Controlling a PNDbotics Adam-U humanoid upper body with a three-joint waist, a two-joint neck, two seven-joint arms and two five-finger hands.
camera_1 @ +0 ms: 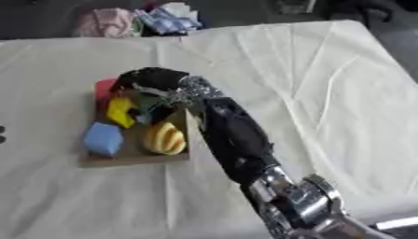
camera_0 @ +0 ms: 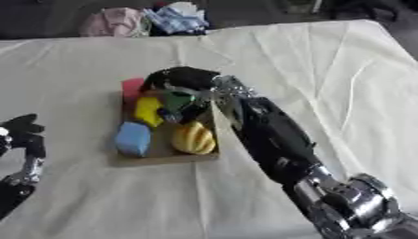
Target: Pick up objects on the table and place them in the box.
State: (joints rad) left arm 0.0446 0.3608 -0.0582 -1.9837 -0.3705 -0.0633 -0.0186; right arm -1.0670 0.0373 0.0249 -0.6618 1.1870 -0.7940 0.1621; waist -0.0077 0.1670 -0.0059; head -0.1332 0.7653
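Cardboard-brown and shallow, the box [camera_0: 167, 156] is sitting mid-desk on the pale cloth [camera_0: 326, 70], and the right hand [camera_0: 181, 81] is hovering right over its far end, the arm slanting in from the lower right. Under that hand a dark green piece [camera_0: 178, 99] is showing, and the fingers are curling down around it, so I'm reading this as a hold on the green piece just above the box floor. Already lying inside are a red block [camera_0: 132, 86] at the far corner, a yellow piece [camera_0: 148, 111] beside it, a blue block [camera_0: 133, 138] at the near left and a ribbed yellow thing [camera_0: 193, 138] at the near right. They all look like light, stiff toy shapes, probably smooth-sided, so they should be taken across their flat faces and not by the corners; the ribbed one offers grooves to catch on. Room is getting tight: the free floor is the strip between the yellow piece and the ribbed one, and the low walls give little margin before a piece tips out over the rim. Around the box the desk is lying wide open for a retreat to the right. Over at the left edge the left hand [camera_0: 20, 133] is idling, fingers relaxed and pointing forward. Bundled fabrics [camera_0: 143, 21] are lying beyond the far edge, well apart.
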